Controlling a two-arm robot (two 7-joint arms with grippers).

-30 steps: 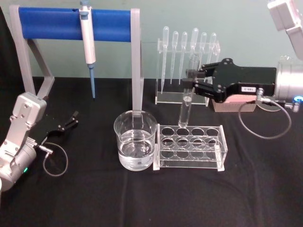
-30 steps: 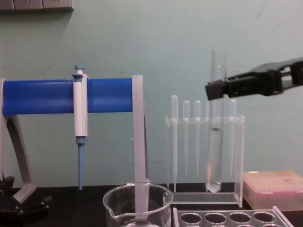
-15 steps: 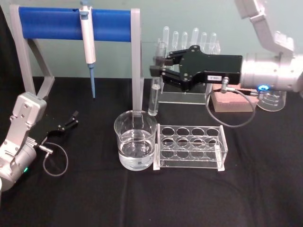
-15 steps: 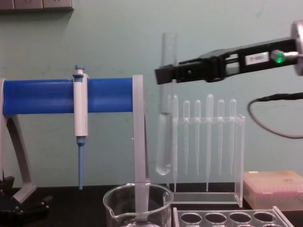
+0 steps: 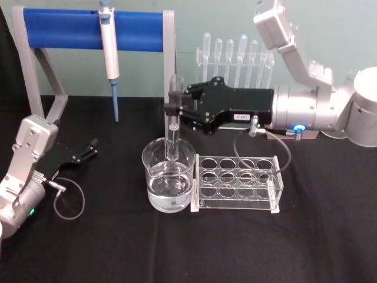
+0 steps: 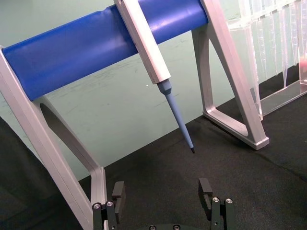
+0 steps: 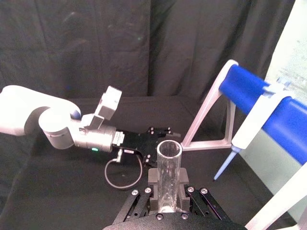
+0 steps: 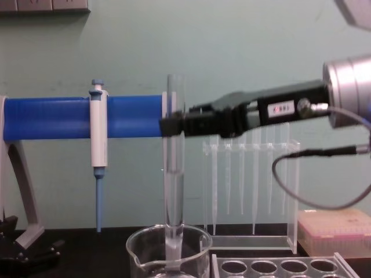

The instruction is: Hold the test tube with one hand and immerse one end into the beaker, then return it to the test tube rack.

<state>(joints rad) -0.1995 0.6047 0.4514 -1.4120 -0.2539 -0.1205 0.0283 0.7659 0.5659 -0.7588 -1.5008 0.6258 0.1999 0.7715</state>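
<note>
Lower end of test tube (image 5: pixel 172 140) inside beaker (image 5: pixel 148 170), rack (image 5: pixel 235 204) just right of beaker, pipettes (image 5: pixel 241 53) behind rack

**Camera layout.** The head camera is looking steeply down on the black table (image 5: pixel 118 247) from farther back. The chest camera is facing level across it, close in front of the beaker (image 8: pixel 168 255). Both are sharing the beaker, test tube (image 8: pixel 174 174) and blue-barred stand (image 8: pixel 52 119). The wrist cameras are facing inward from opposite sides.

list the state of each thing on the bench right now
beaker, upright, part filled with clear liquid
test tube, upright, lower end inside the beaker rim
right pincer, shut on the test tube
left pincer, open, parked low at the left
test tube rack, holes empty
pipettor, hanging on the blue bar
</note>
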